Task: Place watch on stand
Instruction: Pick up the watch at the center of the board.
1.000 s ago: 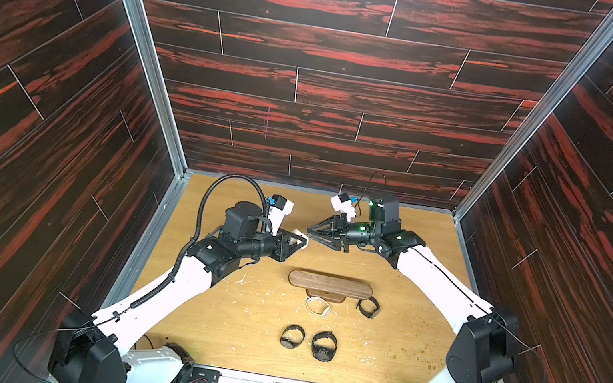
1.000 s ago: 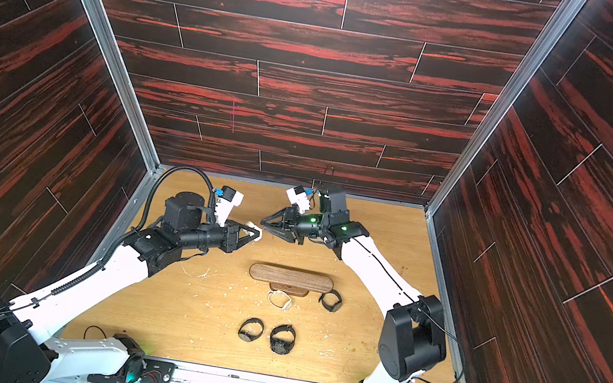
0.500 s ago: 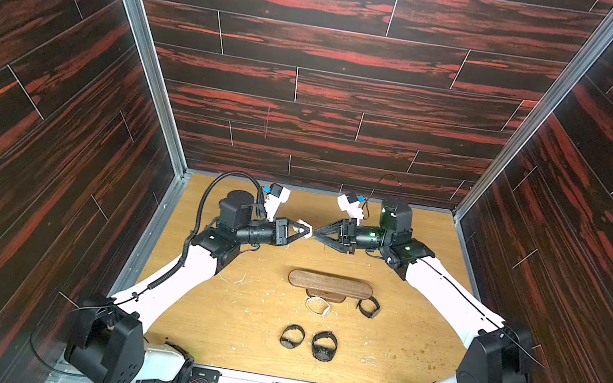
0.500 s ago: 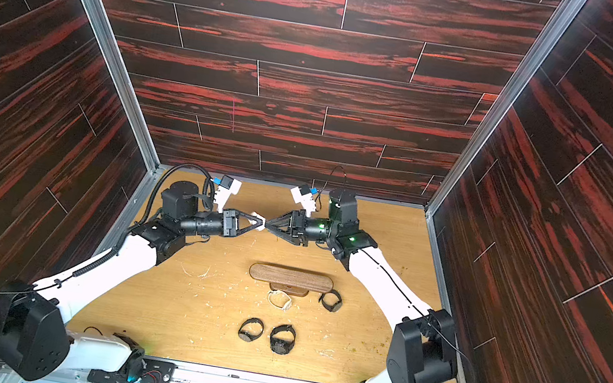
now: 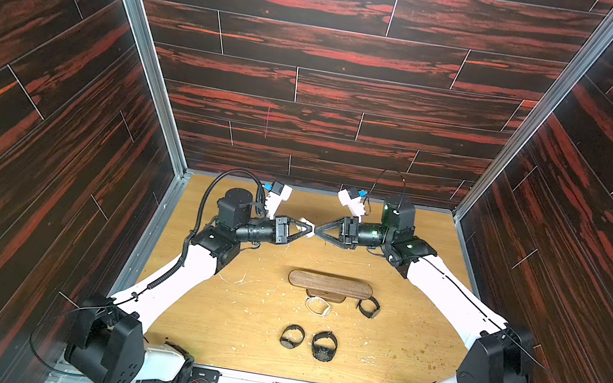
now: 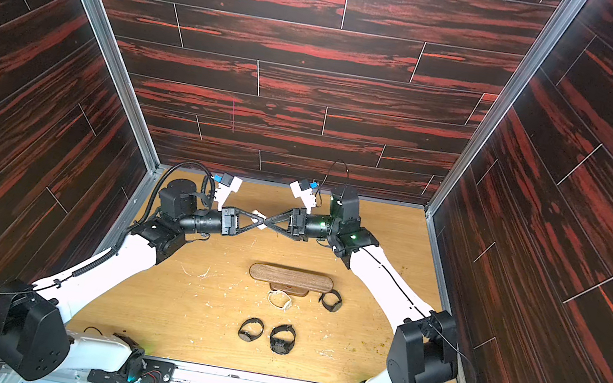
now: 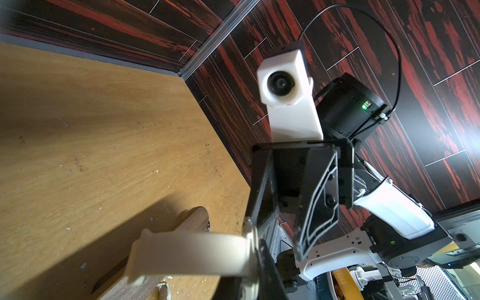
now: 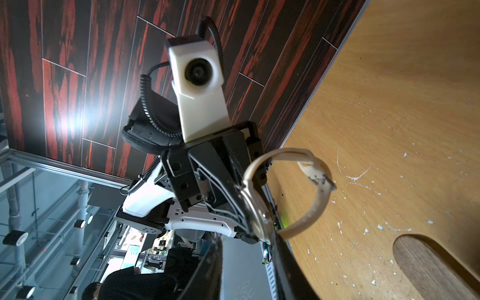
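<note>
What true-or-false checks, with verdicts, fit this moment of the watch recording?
1. The long dark-brown wooden stand carries no watch. True.
2. The cream-strapped watch lies on the light wooden table. False: it is in the air, pinched by the shut left gripper.
3. A black watch lies on the table beside the stand's end nearer the right arm. True.
4. The right gripper hangs far from the left one. False: their tips meet at the watch, beyond the stand.

A lab test cell: wood-print wall panels on aluminium framing.
</note>
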{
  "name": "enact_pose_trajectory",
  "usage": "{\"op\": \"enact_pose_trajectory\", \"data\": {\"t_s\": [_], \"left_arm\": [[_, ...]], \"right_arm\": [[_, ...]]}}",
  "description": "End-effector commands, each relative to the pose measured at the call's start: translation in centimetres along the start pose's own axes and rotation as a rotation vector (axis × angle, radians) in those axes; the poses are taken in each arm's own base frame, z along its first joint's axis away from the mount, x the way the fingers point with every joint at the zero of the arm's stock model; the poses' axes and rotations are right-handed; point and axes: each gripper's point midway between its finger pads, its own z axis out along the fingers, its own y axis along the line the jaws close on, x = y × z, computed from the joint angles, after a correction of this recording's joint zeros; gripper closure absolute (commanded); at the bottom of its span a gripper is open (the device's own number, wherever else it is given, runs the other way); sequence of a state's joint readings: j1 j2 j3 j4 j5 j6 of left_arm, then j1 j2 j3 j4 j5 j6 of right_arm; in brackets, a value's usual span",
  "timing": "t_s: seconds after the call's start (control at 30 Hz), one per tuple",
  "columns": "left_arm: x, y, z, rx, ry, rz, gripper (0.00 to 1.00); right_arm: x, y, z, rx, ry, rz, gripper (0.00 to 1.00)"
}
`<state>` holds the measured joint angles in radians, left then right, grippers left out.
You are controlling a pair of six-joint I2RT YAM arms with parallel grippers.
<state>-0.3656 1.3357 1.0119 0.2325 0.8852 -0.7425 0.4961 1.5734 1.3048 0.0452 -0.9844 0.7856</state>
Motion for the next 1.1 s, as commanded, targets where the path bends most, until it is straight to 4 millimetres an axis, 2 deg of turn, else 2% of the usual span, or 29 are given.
{"op": "enact_pose_trajectory", "data": {"t_s": [0.0,0.4,0.83,1.07], "left_arm": [[-1.2,-2.6,-0.6,0.055,-0.021,0.065,1.0],[-1.5,-3.4,-0.7,0.077,-0.022,0.071,1.0],[-1.5,-3.9,-0.9,0.084,-0.024,0.072,0.98],[-1.7,-4.0,-1.0,0.078,-0.031,0.074,0.9]], "right_arm": [[-0.5,-0.1,0.2,-0.01,0.007,-0.038,0.68],[-0.3,0.3,1.4,-0.039,0.026,-0.087,0.72],[-0.2,0.2,1.9,-0.032,0.033,-0.097,0.99],[0.0,0.1,1.7,-0.014,0.023,-0.098,1.0]]}}
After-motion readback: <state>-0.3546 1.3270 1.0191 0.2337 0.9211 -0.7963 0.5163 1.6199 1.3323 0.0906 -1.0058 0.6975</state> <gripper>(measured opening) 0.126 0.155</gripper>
